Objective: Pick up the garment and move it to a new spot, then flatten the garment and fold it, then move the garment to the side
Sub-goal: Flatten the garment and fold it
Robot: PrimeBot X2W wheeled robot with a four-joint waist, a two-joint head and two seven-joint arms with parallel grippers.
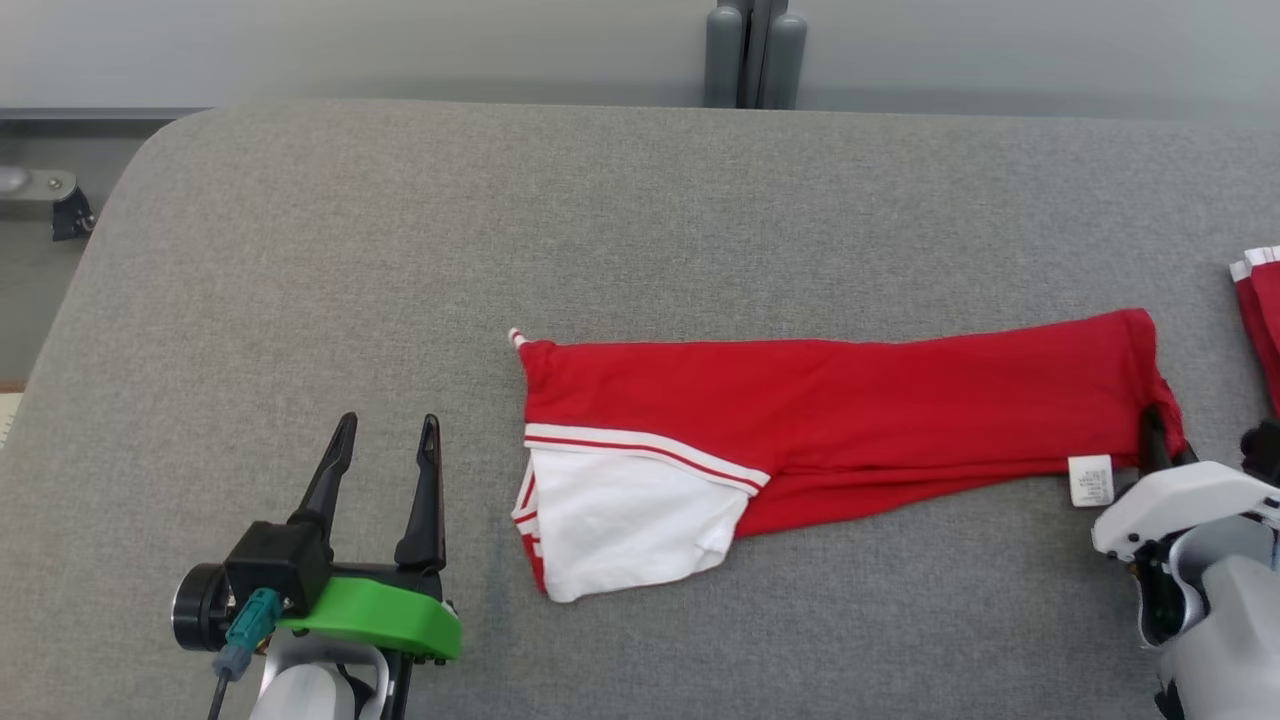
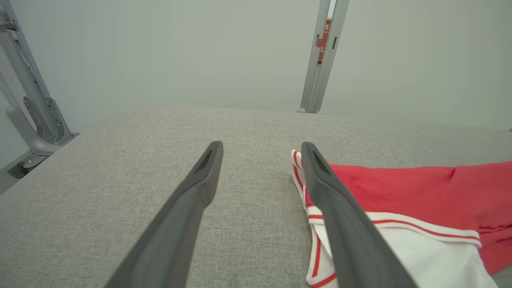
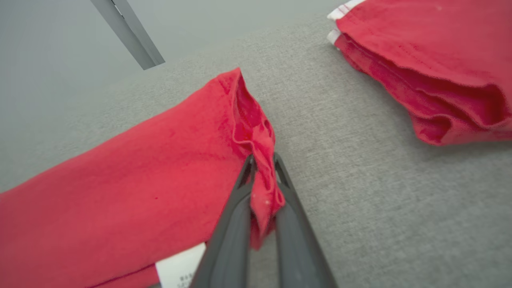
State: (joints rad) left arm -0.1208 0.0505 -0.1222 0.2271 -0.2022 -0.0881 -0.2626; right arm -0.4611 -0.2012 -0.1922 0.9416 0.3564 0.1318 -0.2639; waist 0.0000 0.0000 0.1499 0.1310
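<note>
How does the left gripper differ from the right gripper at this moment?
The left gripper stands open and holds nothing; the right gripper is shut on the bunched end of the red garment. The left gripper is beside its white part; the right gripper is at the opposite end. Both have dark fingers.

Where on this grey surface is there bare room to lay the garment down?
Bare: the far strip of the grey surface behind the garment, and the left part around the open left gripper. A narrower strip lies in front of it. Crowded: the right end, where the right gripper pinches the garment beside a second red garment.
</note>
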